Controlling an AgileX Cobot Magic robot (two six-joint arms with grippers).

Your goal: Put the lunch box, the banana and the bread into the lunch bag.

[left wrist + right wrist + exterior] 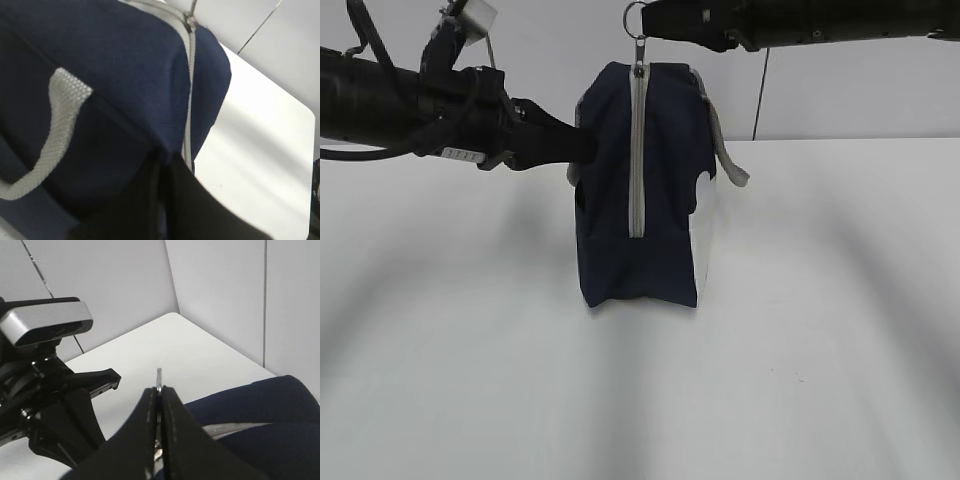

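Upright on the white desk stands the lunch bag, its narrow end toward the exterior camera, with the grey zipper running straight down that end from the top. Directly above the bag, the right tool reaches in from the right side and is clenched on the ring pull at the top of the zipper; in the right wrist view its two dark fingers are pressed together with a thin edge of metal standing up between them, and the navy fabric lies just below and to the right of them. Level with the upper half of the bag, the left tool comes in from the left and is closed on the bag's side, pinching the navy fabric at the edge just beside the zipper; the left wrist view shows its dark fingers together at the bottom of the frame with the cloth gathered between them, the zipper line rising straight ahead of them. To the left of that tool, a grey woven handle curves across the bag's side panel. A second grey handle hangs off the far side, beyond the right tool's grip, near the white side panel. From the right tool, the left arm's wrist camera is seen off to the left, above the desk. The zipper looks closed along the whole visible end. Neither the lunch box, the banana nor the bread is in view.
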